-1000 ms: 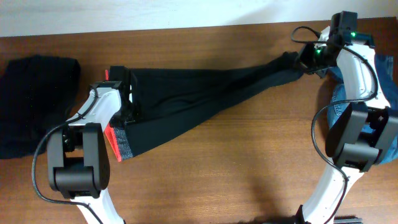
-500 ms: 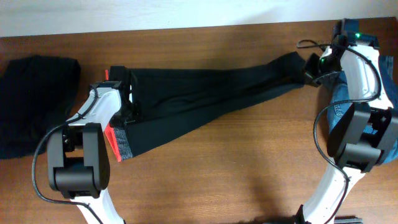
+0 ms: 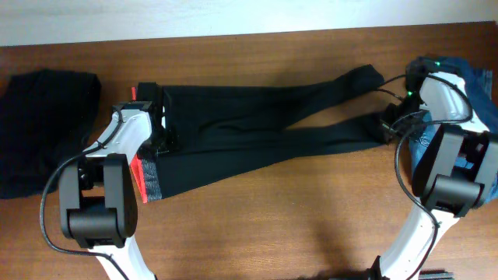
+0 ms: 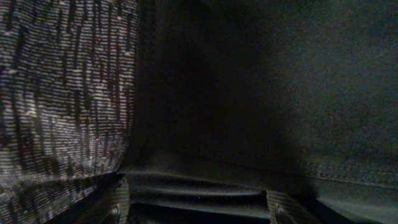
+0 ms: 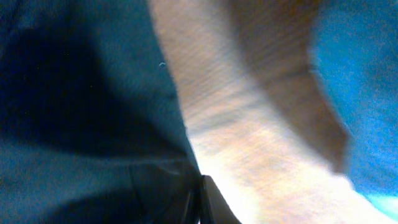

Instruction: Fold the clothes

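The black trousers (image 3: 233,128) lie stretched across the table, with the grey, red-edged waistband (image 3: 150,180) at the left. My left gripper (image 3: 161,124) rests on the waist end, open. Its fingers (image 4: 121,199) stand wide apart with a ridge of black fabric (image 4: 249,81) lying between them, beside the grey waistband (image 4: 62,93). My right gripper (image 3: 387,124) is shut on the end of the nearer leg; the dark cloth (image 5: 81,93) runs into the shut jaws of the right gripper (image 5: 200,202). The other leg end (image 3: 364,76) lies free farther back.
A dark garment (image 3: 43,128) sits heaped at the far left. A blue denim garment (image 3: 476,87) lies under and behind the right arm, and the denim (image 5: 364,74) shows close by in the right wrist view. The table's back edge (image 3: 249,33) meets a white wall.
My right gripper has pulled one leg end from the back right toward the front, so the two legs now fork apart. The left arm has not moved.
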### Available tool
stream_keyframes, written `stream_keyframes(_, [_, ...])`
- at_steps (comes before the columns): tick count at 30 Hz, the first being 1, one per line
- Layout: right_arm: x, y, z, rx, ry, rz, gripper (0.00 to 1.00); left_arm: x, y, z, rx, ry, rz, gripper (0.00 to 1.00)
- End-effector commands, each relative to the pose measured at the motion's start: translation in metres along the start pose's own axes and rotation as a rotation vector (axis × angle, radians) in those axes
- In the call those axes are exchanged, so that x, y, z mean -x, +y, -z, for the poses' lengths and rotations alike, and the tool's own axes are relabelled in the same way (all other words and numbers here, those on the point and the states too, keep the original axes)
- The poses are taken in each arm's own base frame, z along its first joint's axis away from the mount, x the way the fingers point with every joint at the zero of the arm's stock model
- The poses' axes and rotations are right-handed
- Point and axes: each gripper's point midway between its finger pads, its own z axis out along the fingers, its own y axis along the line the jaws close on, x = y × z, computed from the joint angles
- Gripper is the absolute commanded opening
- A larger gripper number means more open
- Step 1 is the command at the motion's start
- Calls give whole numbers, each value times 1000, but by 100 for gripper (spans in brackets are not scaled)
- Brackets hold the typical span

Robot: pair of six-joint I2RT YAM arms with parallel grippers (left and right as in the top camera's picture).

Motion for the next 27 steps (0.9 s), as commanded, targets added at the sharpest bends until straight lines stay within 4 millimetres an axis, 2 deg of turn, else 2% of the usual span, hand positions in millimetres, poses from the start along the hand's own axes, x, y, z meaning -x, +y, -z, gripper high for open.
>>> stream_keyframes(1, [7,-27,13,-66,-46,-29,11,-44,0,-48,22,173,-18,71])
stream_keyframes(2, [6,-28,13,-69,-40,-20,20,-44,0,-48,22,173,-18,71])
stream_keyframes(3, [6,-29,13,-68,-39,-9,36,-44,0,-48,22,173,-18,71])
stream_keyframes(4, [7,-29,13,-68,-39,7,64,-44,0,-48,22,172,-18,72])
stream_keyframes(5, [7,-29,13,-69,-40,22,76,-44,0,-48,22,172,-18,72])
stream_keyframes(6, [9,-29,13,-66,-47,40,82,-44,0,-48,22,172,-18,72])
stream_keyframes(10, [17,-25,21,-53,-82,87,83,-45,0,-48,22,173,-18,72])
stream_keyframes(15, [27,-11,64,2,-195,225,87,-45,0,-48,21,173,-18,72])
stream_keyframes(19, [18,8,94,35,-260,454,87,-44,0,-48,20,170,-18,72])
stream_keyframes(23, [8,25,99,27,-272,576,86,-44,0,-48,20,169,-18,72])
stream_keyframes(27, [-4,43,91,9,-255,708,77,-44,0,-48,20,170,-18,72])
